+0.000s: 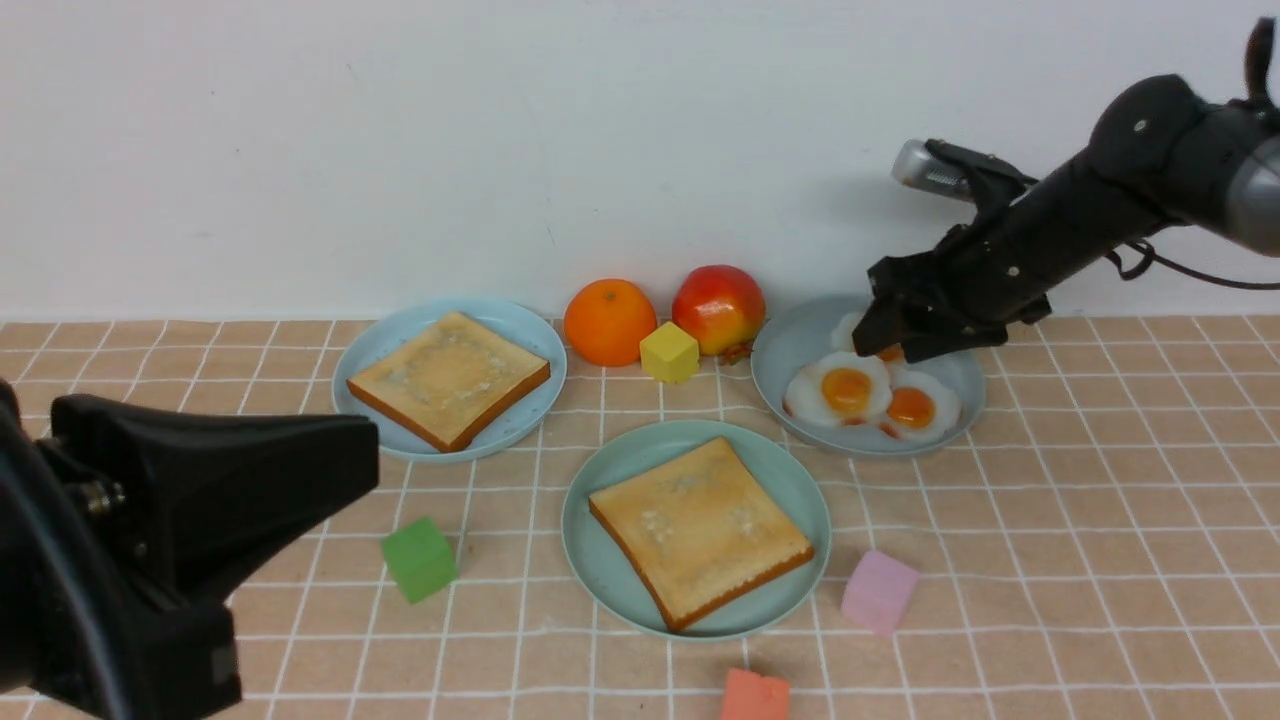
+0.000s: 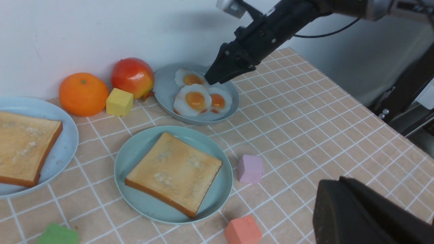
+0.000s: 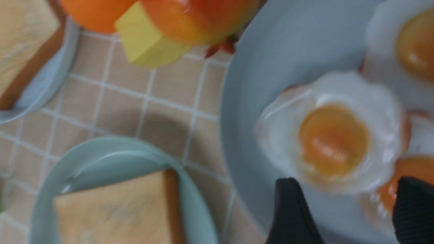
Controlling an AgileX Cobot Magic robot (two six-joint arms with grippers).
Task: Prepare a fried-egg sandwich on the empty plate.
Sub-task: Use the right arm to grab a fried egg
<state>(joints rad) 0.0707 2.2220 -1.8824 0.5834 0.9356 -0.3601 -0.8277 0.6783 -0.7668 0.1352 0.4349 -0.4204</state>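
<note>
While open, right claw (image 1: 882, 340) over egg (image 1: 845, 390)

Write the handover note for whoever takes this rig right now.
Left claw: shut, empty, raised at the near left of the table.
Right claw: open, nothing held, poised over the fried eggs.
Things: one toast lies flat on the mint-green plate. The second toast is on the pale blue plate. Three eggs sit on the grey-blue plate.
Done: bottom slice is in place.
Left: pick one egg, lay it on that slice, then put the second toast on top.
</note>
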